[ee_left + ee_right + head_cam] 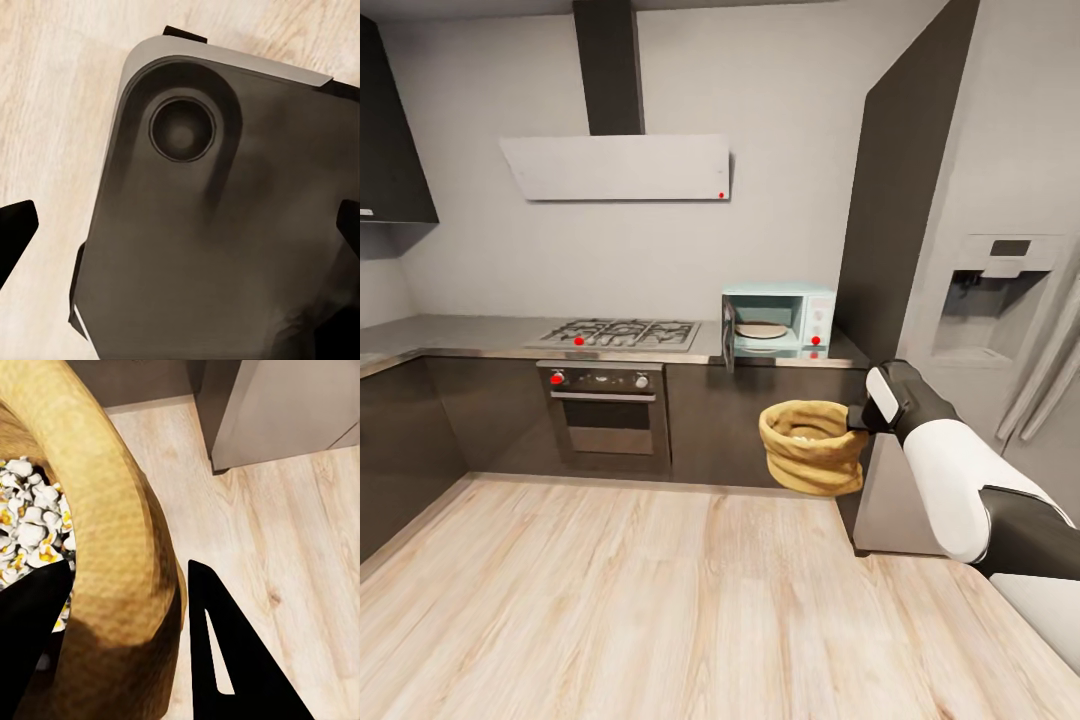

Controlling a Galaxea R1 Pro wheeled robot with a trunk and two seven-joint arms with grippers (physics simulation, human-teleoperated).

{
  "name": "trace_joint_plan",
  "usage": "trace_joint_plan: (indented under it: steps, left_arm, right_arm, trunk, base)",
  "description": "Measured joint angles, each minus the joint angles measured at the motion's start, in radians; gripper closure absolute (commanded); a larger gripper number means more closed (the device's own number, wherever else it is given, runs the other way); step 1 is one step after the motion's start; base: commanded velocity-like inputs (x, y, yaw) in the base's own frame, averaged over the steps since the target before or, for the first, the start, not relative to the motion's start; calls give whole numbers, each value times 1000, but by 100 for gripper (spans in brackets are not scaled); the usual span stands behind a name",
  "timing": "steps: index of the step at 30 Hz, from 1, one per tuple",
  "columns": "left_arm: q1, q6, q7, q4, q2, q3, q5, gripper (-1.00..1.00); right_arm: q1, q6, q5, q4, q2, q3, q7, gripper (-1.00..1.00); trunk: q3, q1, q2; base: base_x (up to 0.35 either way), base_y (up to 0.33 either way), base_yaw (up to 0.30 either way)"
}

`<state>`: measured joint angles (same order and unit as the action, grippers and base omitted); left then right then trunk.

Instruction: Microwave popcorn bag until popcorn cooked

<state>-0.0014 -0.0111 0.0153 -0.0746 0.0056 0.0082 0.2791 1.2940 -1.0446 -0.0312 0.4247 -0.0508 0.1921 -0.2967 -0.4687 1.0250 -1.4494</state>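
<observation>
In the head view, a grey-walled kitchen runs along the back: the countertop [480,335] spans dark cabinets, with a gas hob [618,333] over a built-in oven [608,412], and a tall dark panel [900,190] beside a pale fridge [1000,300] at the right. The microwave [780,320] sits at the countertop's right end, its door swung open and the turntable plate bare. The popcorn bag [812,447] hangs in the air in front of the cabinets, below and just ahead of the microwave, held at its rim by the right gripper [857,418]. Open plank floor [610,600] gives the base free room; the tight edges are the counter lip, the open door leaf and the dark panel near the right arm.

In the left wrist view, a dark rounded part of the robot's own body [217,225] lies over the floor. Black fingertips [15,225] stand far apart at the frame's sides, so the left gripper is spread and empty.

In the right wrist view, the two black fingers [225,660] pinch the bag's rolled rim, one inside and one outside. White and yellow popped kernels [30,525] fill the bag. Even so, the heating is still to come and the bag is on its way to the microwave, leaving it to be put in and the door shut first.
</observation>
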Motion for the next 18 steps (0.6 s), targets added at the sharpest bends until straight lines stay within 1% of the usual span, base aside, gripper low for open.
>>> trace_joint_plan:
  steps: [8, 9, 12, 18]
  left_arm:
    - [0, 1, 0, 1, -1, 0, 1, -100]
    - [0, 1, -1, 4, -1, -6, -2, -100]
    - [0, 1, -2, 5, 0, -5, -1, -100]
    - [0, 1, -3, 5, 1, -4, -1, -100]
  right_arm:
    - [0, 0, -1, 3, 3, 1, -1, 100]
    - [0, 1, -9, 5, 6, 6, 6, 100]
    - [0, 0, -9, 5, 8, 7, 26, 100]
    - [0, 0, -11, 18, 5, 6, 115, 100]
  trunk:
    - [0, 0, 0]
    - [0, 0, 0]
    - [0, -1, 0]
    - [0, -1, 0]
  base:
    - [14, 0, 0]
    - [202, 0, 0]
    - [294, 0, 0]
    - [319, 0, 0]
